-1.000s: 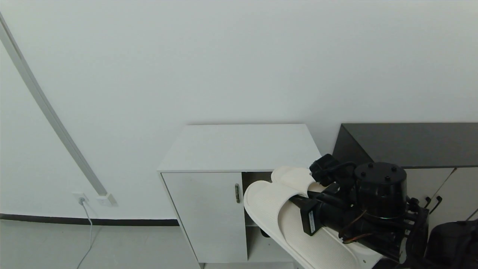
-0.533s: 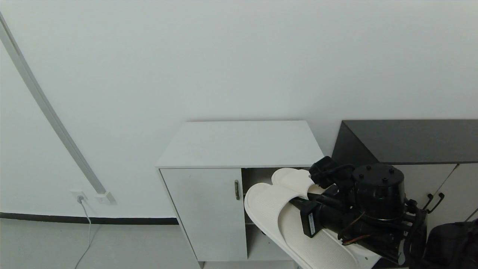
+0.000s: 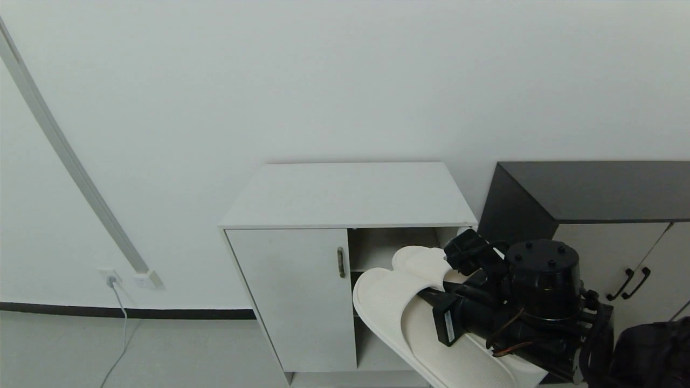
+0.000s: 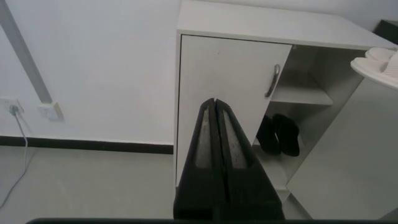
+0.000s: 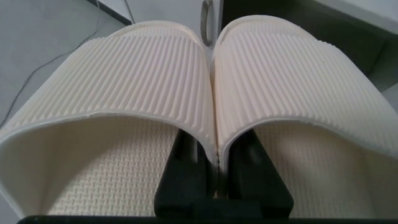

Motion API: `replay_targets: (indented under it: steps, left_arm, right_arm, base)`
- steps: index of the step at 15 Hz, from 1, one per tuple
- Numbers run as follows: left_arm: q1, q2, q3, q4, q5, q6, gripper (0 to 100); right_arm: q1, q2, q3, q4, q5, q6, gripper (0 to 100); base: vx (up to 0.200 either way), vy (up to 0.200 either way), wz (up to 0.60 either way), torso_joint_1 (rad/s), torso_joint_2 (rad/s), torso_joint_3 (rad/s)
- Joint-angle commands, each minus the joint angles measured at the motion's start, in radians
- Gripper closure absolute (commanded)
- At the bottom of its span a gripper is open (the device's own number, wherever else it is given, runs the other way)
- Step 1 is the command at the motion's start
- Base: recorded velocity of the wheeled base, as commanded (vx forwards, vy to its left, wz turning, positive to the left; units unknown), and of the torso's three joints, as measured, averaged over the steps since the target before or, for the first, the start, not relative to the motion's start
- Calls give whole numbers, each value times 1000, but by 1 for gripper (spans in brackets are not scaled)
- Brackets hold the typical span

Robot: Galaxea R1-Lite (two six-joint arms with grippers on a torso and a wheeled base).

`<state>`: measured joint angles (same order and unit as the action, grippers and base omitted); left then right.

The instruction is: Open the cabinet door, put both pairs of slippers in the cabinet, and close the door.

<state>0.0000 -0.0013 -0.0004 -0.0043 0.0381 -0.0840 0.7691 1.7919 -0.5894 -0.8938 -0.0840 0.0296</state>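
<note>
Head view: cream slippers [image 3: 399, 307], pinched by right gripper [image 3: 428, 292], before white cabinet [image 3: 345, 194], right side open.
Left wrist view: left gripper [image 4: 215, 109] pressed together, facing closed door [image 4: 224, 81]; black pair [image 4: 280, 134] inside, below shelf [image 4: 301, 96].
Right wrist view: fingers [image 5: 180, 174] clamp adjoining straps.

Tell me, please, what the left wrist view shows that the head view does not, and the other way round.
Left wrist view adds: the shut left gripper and a black pair of slippers below the shelf inside the white cabinet.
Head view adds: the right gripper shut on the cream slippers, and the dark-topped cabinet's doors.
Both share: the white cabinet, its closed left door, the open right side, the cream slippers' toes, and the wall socket.
</note>
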Motion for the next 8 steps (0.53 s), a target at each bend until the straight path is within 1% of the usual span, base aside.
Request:
replay_targets:
  steps: [1,4,8]
  left_arm:
    - [0,1,-1,0,0,0,100]
    - [2,1,-1,0,0,0,100]
    - [0,1,0,0,0,0,100]
  right_arm:
    - [1,12,0,0,0,0,100]
    - [1,17,0,0,-2,1,100]
    - [1,17,0,0,-3,0,100]
  base:
    - [0,0,0,-154,373,207]
    - [0,0,0,-193,448,248]
    - [0,0,0,-226,544,316]
